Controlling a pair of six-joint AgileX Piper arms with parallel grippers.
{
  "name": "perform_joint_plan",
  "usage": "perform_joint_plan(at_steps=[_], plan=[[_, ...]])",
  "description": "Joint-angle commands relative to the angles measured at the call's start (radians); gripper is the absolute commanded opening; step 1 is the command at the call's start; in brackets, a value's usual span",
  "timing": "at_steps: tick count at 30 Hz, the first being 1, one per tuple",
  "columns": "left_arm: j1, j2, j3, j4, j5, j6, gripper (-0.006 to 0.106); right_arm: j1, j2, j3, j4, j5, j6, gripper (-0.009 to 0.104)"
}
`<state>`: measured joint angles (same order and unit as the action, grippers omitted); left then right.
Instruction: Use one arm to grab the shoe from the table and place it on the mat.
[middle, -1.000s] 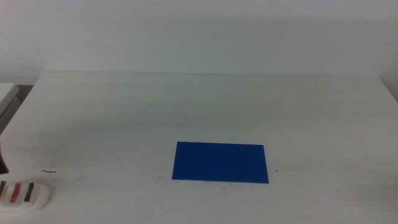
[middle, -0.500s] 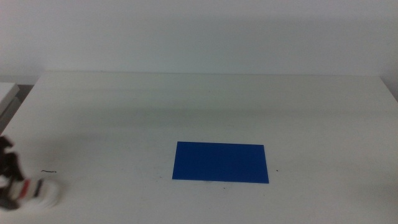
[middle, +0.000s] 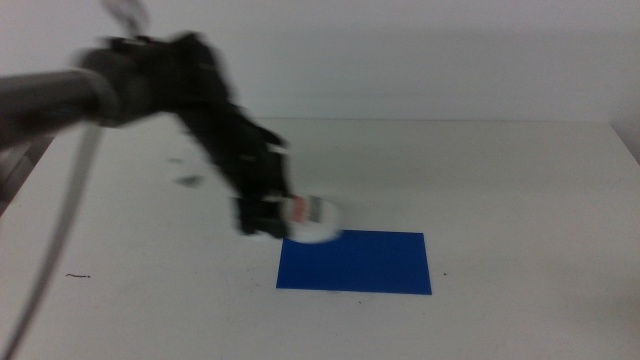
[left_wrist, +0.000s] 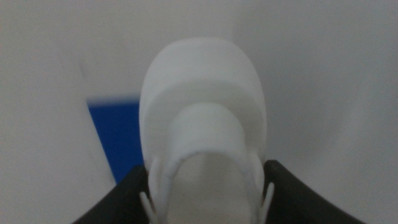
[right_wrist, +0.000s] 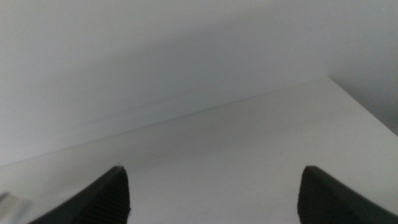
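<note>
left gripper (middle: 268, 212) has its fingers clamped on the shoe (middle: 310, 220) over the mat's (middle: 355, 262) back-left corner; right gripper (right_wrist: 211, 199) fingers spread wide.

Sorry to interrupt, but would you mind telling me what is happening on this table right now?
The left arm's hand is carrying the small white chunky shoe with a red strap, gripped between its dark jaws. The shoe is at the back-left corner of the thin flat deep-blue mat on the wide white table, not yet set down. The right hand waits open, off to the side.
</note>
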<state>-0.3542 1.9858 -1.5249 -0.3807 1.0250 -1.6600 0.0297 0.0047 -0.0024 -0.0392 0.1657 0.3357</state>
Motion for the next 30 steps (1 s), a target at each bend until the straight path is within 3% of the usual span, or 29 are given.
perform_joint_plan(at_steps=[1,9,14,19,23,28,30], plan=[[-0.082,0.055,-0.079,0.004,0.034,-0.081,-0.002,0.002,-0.005,0.002,-0.01,-0.008,-0.003,0.079],[-0.206,0.154,-0.223,0.069,0.088,-0.153,-0.002,0.002,-0.005,0.002,-0.01,-0.008,-0.003,0.079],[-0.247,0.166,-0.246,0.132,0.089,-0.045,-0.002,0.002,-0.005,0.002,-0.01,-0.008,-0.003,0.079],[-0.29,0.171,-0.246,0.195,0.135,0.364,-0.002,0.002,-0.005,0.002,-0.01,-0.008,-0.003,0.079],[-0.312,0.171,-0.243,0.253,0.173,0.831,-0.002,0.002,-0.005,0.002,-0.01,-0.008,-0.003,0.079],[-0.313,0.171,-0.243,0.148,0.187,1.495,-0.002,0.002,-0.005,0.002,-0.01,-0.008,-0.003,0.079],[-0.313,0.171,-0.243,0.113,0.193,1.669,-0.002,0.002,-0.005,0.002,-0.01,-0.008,-0.003,0.079]])
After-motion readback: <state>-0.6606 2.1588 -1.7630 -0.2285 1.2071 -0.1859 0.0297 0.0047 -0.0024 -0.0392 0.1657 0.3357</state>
